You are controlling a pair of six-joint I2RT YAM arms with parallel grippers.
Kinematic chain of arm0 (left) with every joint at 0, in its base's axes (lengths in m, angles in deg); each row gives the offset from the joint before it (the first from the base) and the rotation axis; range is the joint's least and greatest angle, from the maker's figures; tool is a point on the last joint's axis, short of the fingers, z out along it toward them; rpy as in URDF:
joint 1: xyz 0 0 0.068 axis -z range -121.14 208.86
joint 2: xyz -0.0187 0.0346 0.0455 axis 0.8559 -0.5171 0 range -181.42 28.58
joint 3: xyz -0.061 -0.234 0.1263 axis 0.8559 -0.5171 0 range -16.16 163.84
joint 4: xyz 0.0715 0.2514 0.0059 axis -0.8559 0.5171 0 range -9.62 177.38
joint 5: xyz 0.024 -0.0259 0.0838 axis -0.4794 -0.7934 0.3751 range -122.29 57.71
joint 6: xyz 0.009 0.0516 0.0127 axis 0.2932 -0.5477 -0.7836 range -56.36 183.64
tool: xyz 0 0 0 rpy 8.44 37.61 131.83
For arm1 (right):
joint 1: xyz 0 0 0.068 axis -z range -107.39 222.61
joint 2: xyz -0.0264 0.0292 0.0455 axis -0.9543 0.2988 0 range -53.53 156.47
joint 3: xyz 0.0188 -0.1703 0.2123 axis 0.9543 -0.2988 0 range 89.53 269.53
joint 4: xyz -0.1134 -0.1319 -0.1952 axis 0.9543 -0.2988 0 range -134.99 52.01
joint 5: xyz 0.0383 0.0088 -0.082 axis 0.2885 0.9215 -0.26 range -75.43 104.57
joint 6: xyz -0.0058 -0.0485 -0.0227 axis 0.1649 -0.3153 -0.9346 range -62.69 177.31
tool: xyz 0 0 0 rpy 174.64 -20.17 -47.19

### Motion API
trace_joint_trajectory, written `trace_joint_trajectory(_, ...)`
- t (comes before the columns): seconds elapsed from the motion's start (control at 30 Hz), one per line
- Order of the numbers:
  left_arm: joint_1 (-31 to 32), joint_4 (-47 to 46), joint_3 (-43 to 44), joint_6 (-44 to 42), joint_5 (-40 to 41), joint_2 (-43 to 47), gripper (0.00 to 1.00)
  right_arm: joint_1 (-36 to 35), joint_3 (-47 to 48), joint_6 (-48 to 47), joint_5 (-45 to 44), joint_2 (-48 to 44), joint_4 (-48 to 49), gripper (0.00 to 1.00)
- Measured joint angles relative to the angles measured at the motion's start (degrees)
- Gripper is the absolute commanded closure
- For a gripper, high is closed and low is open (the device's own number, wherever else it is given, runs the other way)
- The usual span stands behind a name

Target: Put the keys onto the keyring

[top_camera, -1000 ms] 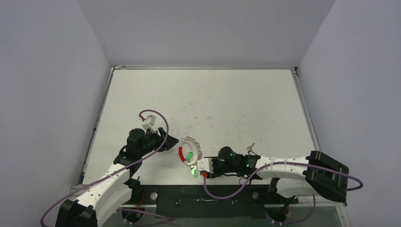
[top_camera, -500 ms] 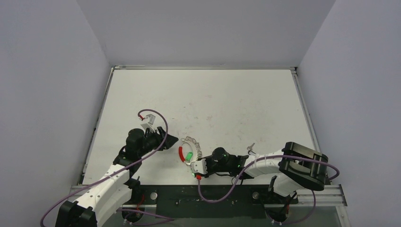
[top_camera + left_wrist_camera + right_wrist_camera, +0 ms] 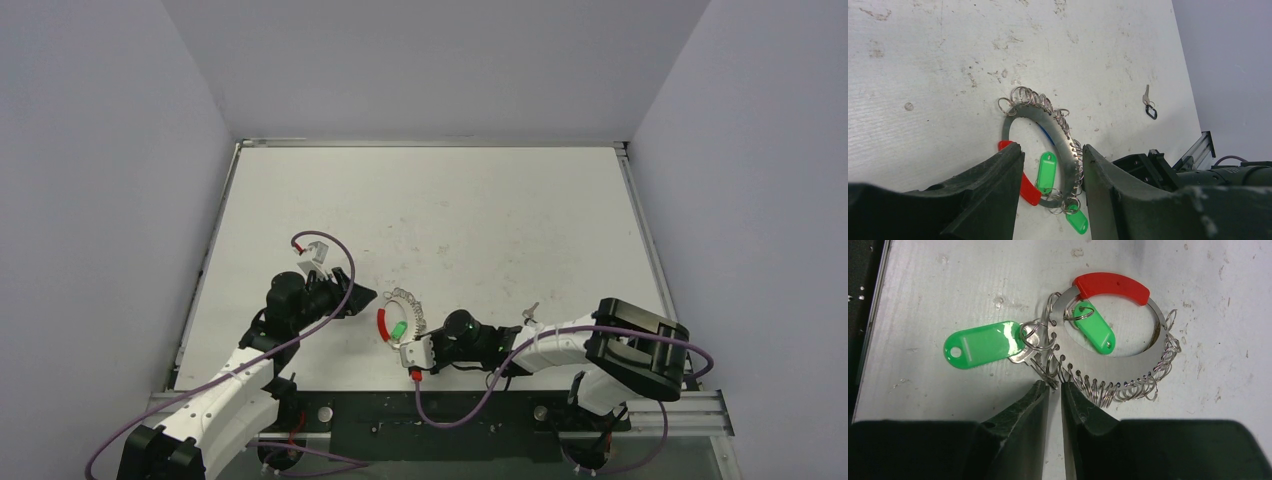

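The keyring (image 3: 1108, 362) is a flat silvery band with many small wire rings and a red section (image 3: 1112, 286). It lies on the table in the top view (image 3: 413, 312). One green-headed key (image 3: 983, 344) hangs outside the band and a second green head (image 3: 1095, 330) lies inside it. My right gripper (image 3: 1054, 386) is almost closed, its tips at the end of the outer key's silver shaft. My left gripper (image 3: 1053, 165) is open above the ring's near side (image 3: 1060, 137), with the red section beside its left finger. In the top view it (image 3: 366, 299) sits left of the ring.
A small loose silver key with a thin black loop (image 3: 530, 311) lies right of the ring, also in the left wrist view (image 3: 1148, 102). The right arm's elbow (image 3: 640, 345) is over the table's near right. The table's near edge and metal rail (image 3: 450, 410) are just behind my right wrist.
My right arm has slid left toward the keyring, and its wrist now covers the green key at the ring's near edge. The left arm and the ring have not moved.
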Motion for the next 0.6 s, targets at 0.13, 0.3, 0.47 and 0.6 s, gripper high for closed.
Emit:
trace_joint_trajectory(0.13,0.00,0.00,0.00,0.00,0.00,0.00,0.56,0.00,1.09,-0.79,-0.48,0.98,-0.37,0.82)
trace_joint_trajectory(0.3,0.00,0.02,0.00,0.00,0.00,0.11,0.56,0.00,1.33,-1.84,-1.66,1.11,-0.81,0.82)
trace_joint_trajectory(0.47,0.00,0.02,0.00,-0.02,0.00,0.35,0.56,0.00,1.44,-2.93,-2.38,1.11,-1.18,0.83)
trace_joint_trajectory(0.6,0.00,0.02,0.00,-0.02,0.00,0.37,0.56,0.00,1.51,-3.34,-2.32,1.14,-1.27,0.83)
